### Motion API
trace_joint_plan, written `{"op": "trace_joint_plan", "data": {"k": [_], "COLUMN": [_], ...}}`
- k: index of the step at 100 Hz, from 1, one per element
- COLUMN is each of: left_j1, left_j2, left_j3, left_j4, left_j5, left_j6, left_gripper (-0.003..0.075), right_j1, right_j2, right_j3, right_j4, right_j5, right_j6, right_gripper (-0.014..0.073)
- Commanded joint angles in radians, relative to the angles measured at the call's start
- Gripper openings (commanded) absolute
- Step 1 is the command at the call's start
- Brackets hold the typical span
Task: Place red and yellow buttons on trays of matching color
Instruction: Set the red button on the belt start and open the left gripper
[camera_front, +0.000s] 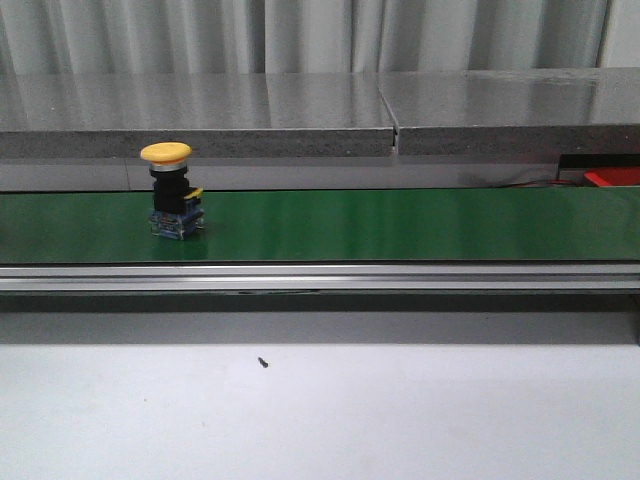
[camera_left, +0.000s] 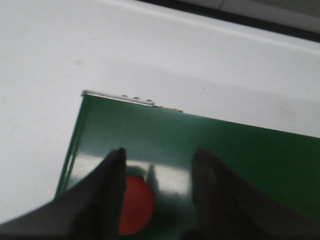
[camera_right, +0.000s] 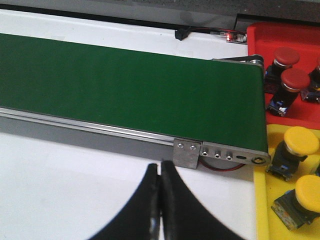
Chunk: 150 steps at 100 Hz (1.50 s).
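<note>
One yellow mushroom-top push button (camera_front: 173, 203) stands upright on the long green conveyor belt (camera_front: 400, 225), toward its left side in the front view. No arm shows in that view.

In the left wrist view, the left gripper (camera_left: 159, 192) hangs over one end of the belt with its two dark fingers (camera_left: 107, 195) spread apart. They hold nothing. One round red button cap (camera_left: 136, 205) sits on the belt between the fingers, close to one of them.

In the right wrist view, the right gripper (camera_right: 160, 200) has its two black fingers pressed together, with nothing between them. It is above the white table (camera_right: 60, 185), near the belt's other end. Past that end lie two trays. The red plastic tray (camera_right: 260, 37) holds two red buttons (camera_right: 291, 82) in plain sight; a third thing at the picture's edge is too cut off to tell. The yellow plastic tray (camera_right: 261, 200) holds two yellow buttons (camera_right: 298, 145).
</note>
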Motion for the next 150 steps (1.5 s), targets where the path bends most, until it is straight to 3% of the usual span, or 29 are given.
{"op": "trace_joint_plan", "data": {"k": [1,7,29,47,111,150], "left_j1": [-0.055,-0.090,-0.235,-0.307,-0.309,-0.309], "left_j2": [-0.072,-0.084,-0.136,-0.244,-0.890,-1.032], "left_j3": [-0.025,-0.025,0.018,0.155,0.619,0.676], "left_j4": [-0.022,-0.022,-0.009,-0.007,-0.002,-0.002], "left_j5": [-0.045,-0.045,-0.050,-0.123,-0.159,-0.159], "left_j6": [0.009,0.019,0.026,0.026,0.026,0.026], "left_gripper": [0.0081,-0.0015,-0.0019,-0.0019,-0.0019,-0.0019], "right_j1": [0.001,0.001,0.001,0.001,0.001,0.001], "right_j2": [0.001,0.001,0.001,0.001,0.001,0.042], "right_j3": [-0.029,-0.029,-0.029,-0.029,-0.029,-0.059], "right_j4": [0.001,0.001,0.001,0.001,0.001,0.002], "right_j5": [-0.068,-0.068,-0.069,-0.068,-0.059,-0.011], "right_j6": [-0.011,-0.011,-0.011,-0.011,-0.011,-0.011], "right_gripper": [-0.0067,-0.0067,-0.0067,-0.0067,-0.0067,-0.0067]}}
